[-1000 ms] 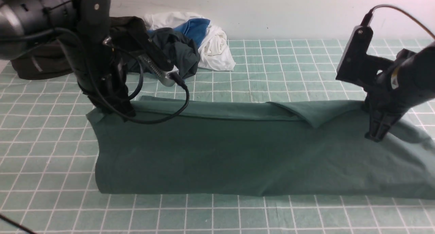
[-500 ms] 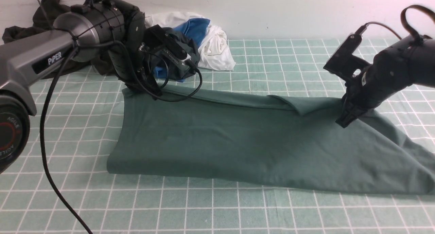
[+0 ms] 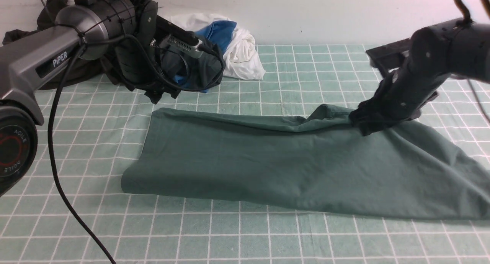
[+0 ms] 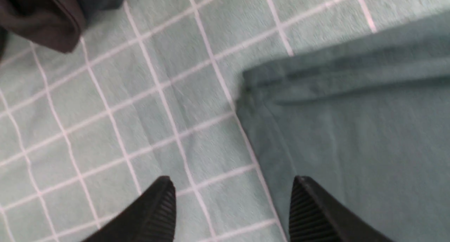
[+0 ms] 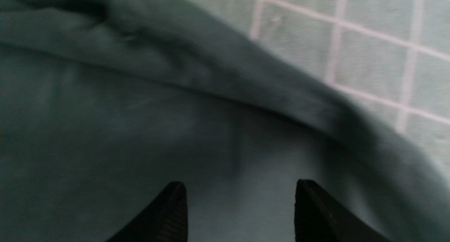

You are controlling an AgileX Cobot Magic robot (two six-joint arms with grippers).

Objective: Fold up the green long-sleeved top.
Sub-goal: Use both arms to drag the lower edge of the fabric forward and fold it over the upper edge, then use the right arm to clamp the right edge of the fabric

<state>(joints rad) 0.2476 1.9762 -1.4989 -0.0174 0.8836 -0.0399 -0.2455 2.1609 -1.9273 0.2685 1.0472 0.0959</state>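
Release looks complete: the green long-sleeved top [image 3: 268, 172], with both grippers on its far edge a second ago, now lies as a long folded band across the checked mat [image 3: 229, 241]. The left gripper [image 4: 232, 189] hangs beyond its far-left corner and the right gripper [image 5: 239, 193] sits low over the far-right edge. Both gape wide and hold nothing. A crosswise fold probably comes next.

- soft, even light is filling the front view, and only faint shadows are lying along the green long-sleeved top [image 3: 268, 168].
- the right arm [image 3: 421, 80] is blurring slightly.
- both wrist views are showing blur, and the right one is looking dim.
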